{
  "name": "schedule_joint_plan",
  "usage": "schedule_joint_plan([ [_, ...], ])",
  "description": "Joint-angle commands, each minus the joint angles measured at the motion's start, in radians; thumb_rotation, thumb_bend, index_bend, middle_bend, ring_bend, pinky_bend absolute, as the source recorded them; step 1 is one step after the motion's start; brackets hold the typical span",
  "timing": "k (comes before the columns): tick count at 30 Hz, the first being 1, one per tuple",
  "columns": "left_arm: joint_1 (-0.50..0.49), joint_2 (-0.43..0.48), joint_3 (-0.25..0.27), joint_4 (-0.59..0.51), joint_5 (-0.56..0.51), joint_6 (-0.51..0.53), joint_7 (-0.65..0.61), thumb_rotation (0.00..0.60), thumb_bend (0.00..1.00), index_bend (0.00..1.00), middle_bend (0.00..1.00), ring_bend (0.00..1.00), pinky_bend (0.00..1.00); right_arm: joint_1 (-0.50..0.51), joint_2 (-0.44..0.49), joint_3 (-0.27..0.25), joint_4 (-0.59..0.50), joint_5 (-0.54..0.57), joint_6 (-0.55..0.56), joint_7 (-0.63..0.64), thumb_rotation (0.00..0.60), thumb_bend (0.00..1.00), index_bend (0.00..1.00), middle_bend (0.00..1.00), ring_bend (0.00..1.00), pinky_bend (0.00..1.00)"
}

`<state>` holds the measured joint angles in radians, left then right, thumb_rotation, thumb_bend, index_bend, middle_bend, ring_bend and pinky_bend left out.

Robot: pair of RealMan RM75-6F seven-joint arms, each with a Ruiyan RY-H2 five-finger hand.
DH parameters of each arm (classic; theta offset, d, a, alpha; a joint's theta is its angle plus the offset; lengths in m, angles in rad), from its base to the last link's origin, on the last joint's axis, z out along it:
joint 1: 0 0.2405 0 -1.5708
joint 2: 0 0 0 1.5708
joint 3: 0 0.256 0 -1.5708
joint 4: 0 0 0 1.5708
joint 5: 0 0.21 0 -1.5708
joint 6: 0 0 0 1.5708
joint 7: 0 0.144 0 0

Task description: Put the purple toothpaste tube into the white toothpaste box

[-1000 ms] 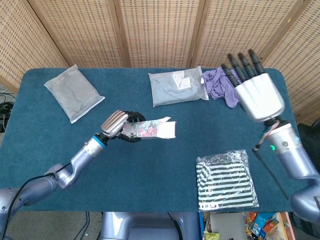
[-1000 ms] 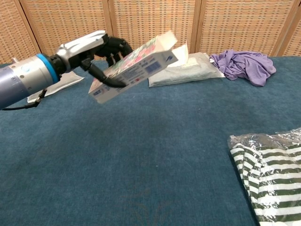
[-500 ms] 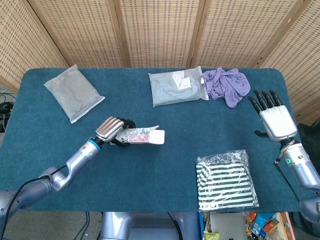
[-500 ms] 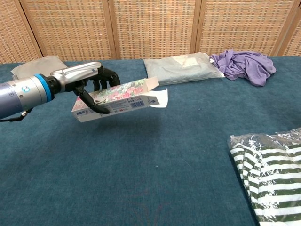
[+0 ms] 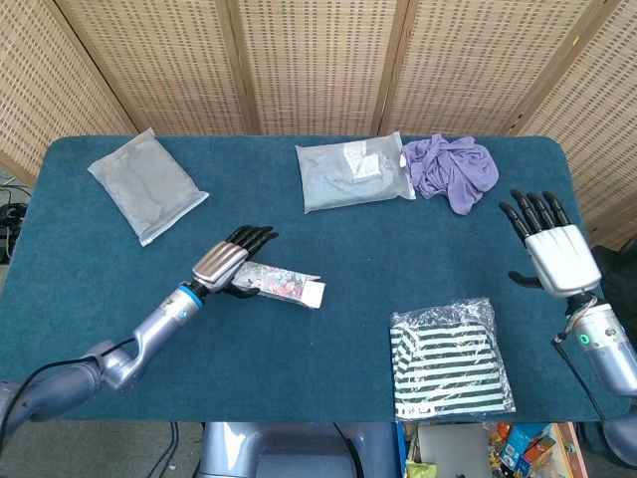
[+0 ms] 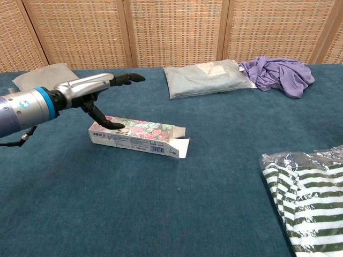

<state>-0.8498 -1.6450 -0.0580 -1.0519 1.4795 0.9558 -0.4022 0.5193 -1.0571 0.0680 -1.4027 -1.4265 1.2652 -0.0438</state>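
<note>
1. Box [image 6: 138,136] lies flat on the blue table [image 5: 328,319], a long cardboard carton with a flower print on its top face and white sides with small print. Its end flap on the right is open and rests on the cloth.
2. Left hand [image 5: 231,259] is over the left end of the box. The fingers are stretched out and apart above it; in the chest view the dark thumb tip touches the top of the box, but nothing is grasped.
3. Right hand [image 5: 557,249] is at the right edge of the table, well apart from the box. Its white palm back faces the head camera and the black fingers are spread, holding nothing. The chest view does not show it.
4. Toothpaste tube: I cannot tell where it is; no tube shows outside the box, and the inside of the box is not visible.
5. Grey soft pack [image 5: 147,197] lies at the far left corner, matte and pillow-shaped.
6. Second grey pack [image 5: 353,172] in clear film lies at the far middle, with a crumpled purple cloth [image 5: 453,171] just beside it on the right.
7. Striped garment [image 5: 453,360], green and white, in a shiny clear bag, lies at the near right.
</note>
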Motion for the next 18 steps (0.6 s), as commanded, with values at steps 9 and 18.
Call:
schedule_joint_plan([
  [9,0.329,0.369,0.001,-0.51,-0.179,0.362,0.453,0.6,0.21,0.0,0.0,0.0,0.0,-0.158,0.024,-0.025,-0.18,0.012,0.145,-0.119,0.6,0.0,0.0,0.0,0.0,0.0],
  [18,0.535,0.533,0.071,-0.762,-0.228,0.567,0.641,0.6,0.2,0.0,0.0,0.0,0.0,-0.265,-0.012,-0.058,-0.233,-0.049,0.253,-0.08,0.6,0.0,0.0,0.0,0.0,0.0],
])
